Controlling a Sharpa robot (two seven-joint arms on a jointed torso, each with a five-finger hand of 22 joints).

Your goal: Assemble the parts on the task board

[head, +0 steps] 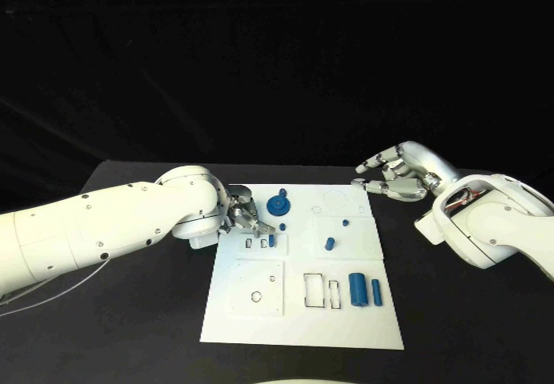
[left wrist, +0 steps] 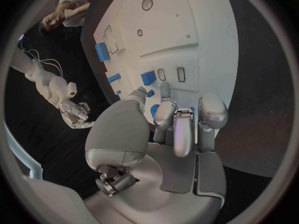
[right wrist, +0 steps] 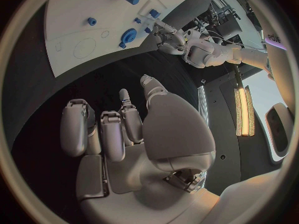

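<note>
STEP: working a small blue part [head: 266,238] at the task board's [head: 303,328] left edge, by the slots | LEFT robot hand [head: 240,216]: reaching over it, grasp impossible to tell | RIGHT robot hand [head: 392,178]: hovering released off the far corner | NEXT: likely calling for seating that part squarely.

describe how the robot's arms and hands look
Both arms are smooth, rounded white shells dotted with small dark screw holes. The left arm trails thin pale cables near its base. The right arm shows reddish wiring through a gap. The left hand and right hand are silver metal with jointed fingers.
</note>
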